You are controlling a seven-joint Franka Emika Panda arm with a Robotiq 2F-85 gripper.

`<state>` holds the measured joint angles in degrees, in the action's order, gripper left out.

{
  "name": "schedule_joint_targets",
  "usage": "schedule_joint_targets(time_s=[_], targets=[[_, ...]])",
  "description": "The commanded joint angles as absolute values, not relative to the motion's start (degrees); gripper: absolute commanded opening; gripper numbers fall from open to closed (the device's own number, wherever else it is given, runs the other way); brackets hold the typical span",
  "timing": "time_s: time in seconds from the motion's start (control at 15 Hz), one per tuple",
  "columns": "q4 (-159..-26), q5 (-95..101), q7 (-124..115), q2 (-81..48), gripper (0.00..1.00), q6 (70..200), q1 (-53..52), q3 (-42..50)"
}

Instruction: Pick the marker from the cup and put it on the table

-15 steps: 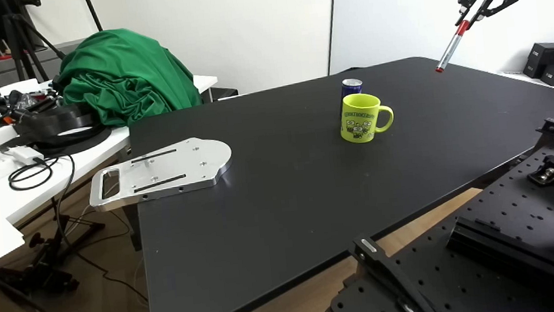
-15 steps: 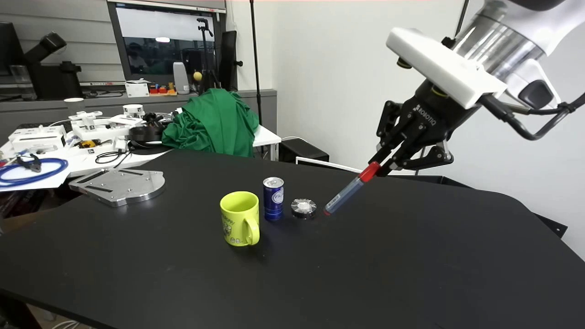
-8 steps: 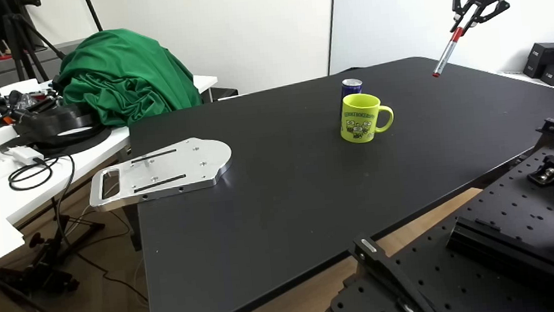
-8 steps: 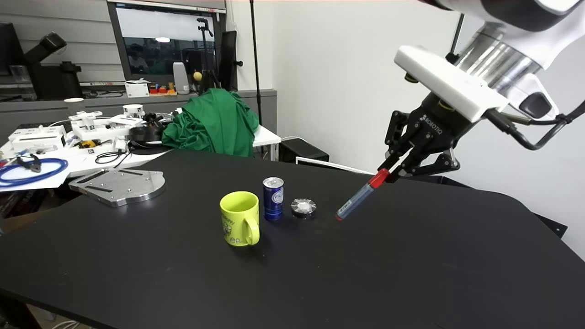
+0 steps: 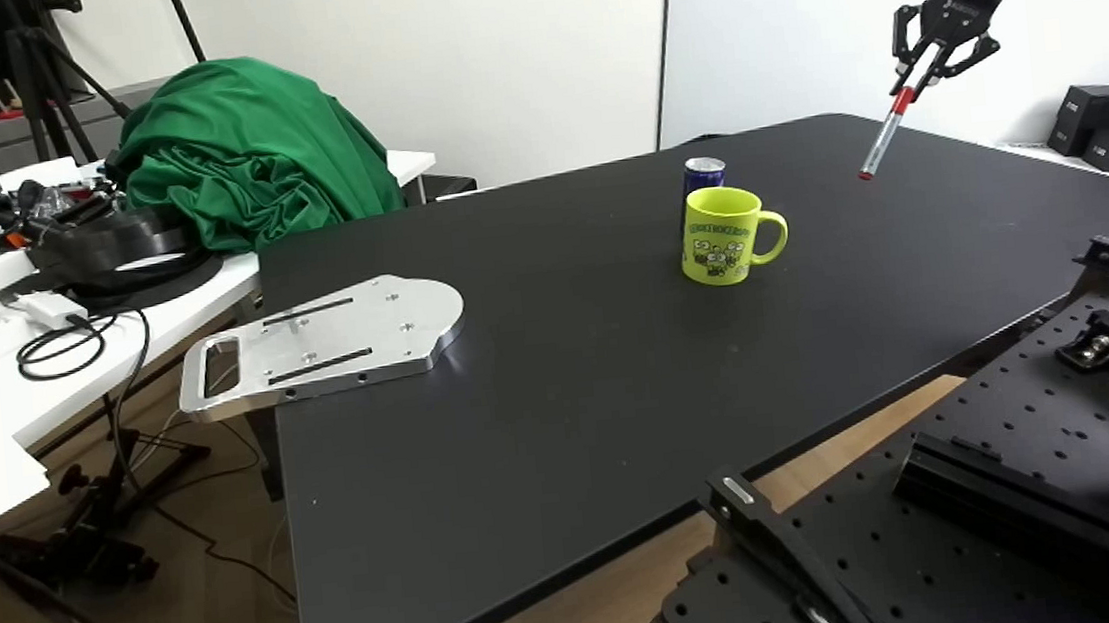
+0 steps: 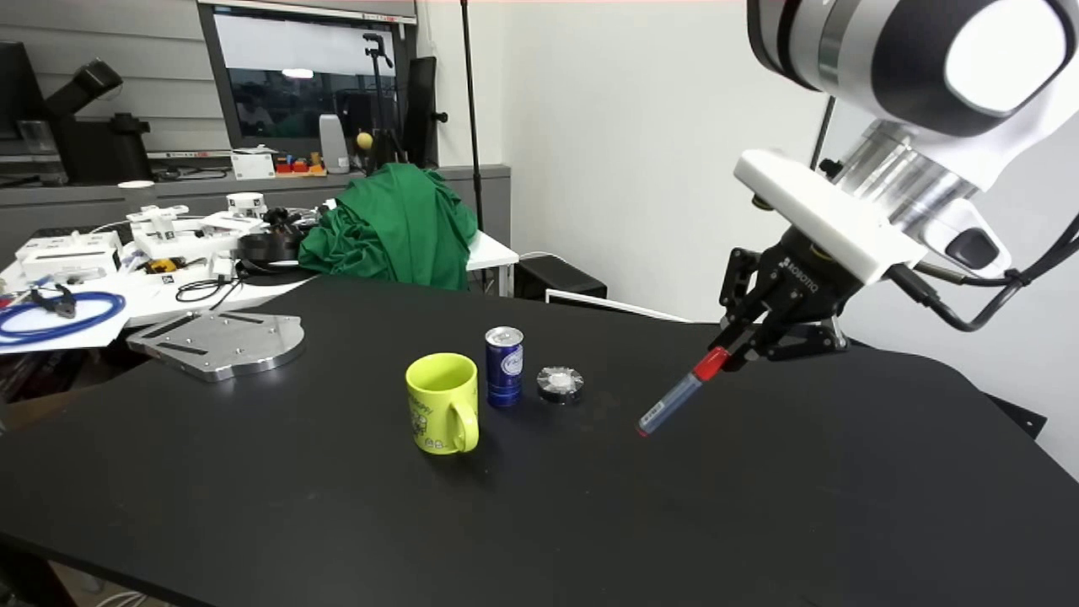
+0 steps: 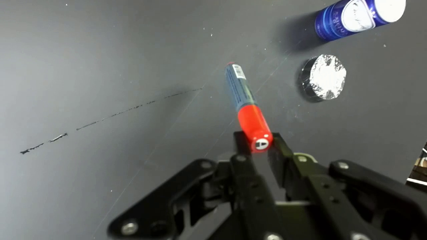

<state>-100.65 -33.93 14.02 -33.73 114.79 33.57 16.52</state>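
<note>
My gripper (image 7: 258,141) is shut on the red cap end of the marker (image 7: 245,91), with one finger on each side. The marker also shows in both exterior views (image 5: 881,142) (image 6: 674,400), with a red cap, grey-blue barrel and red tip. It slants down and away from the fingers, its free tip over the black table (image 6: 539,514); how wide the gap below the tip is I cannot tell. The lime-green cup (image 6: 442,413) stands upright on the table, apart from my gripper (image 6: 730,350), with nothing visible sticking out of it. The cup is out of the wrist view.
A blue can (image 6: 504,375) stands beside the cup. A low round black roll with a shiny pale top (image 7: 325,78) lies near the can. A silver metal plate (image 5: 346,335) overhangs a table edge. A black perforated platform (image 5: 999,453) adjoins the table.
My gripper has come down closer to the table with the marker held in it, moving slightly left in an exterior view. The cup and the can have not moved.
</note>
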Motion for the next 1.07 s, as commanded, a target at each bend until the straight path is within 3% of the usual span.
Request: schedule_joint_targets(time_s=[0.0, 0.6, 0.67, 0.8, 1.0], targets=[[-94.7, -33.7, 11.6, -38.8, 0.05, 114.7, 35.7, 14.6], [-86.3, -32.4, 7.0, -49.0, 0.05, 115.3, 37.9, 12.9], [-85.7, -32.2, 6.5, -49.3, 0.46, 115.0, 38.0, 12.8], [-85.2, -31.7, 6.3, -48.6, 0.53, 114.8, 37.9, 12.4], [-86.4, -31.5, 6.6, -44.3, 0.73, 114.8, 37.4, 11.9]])
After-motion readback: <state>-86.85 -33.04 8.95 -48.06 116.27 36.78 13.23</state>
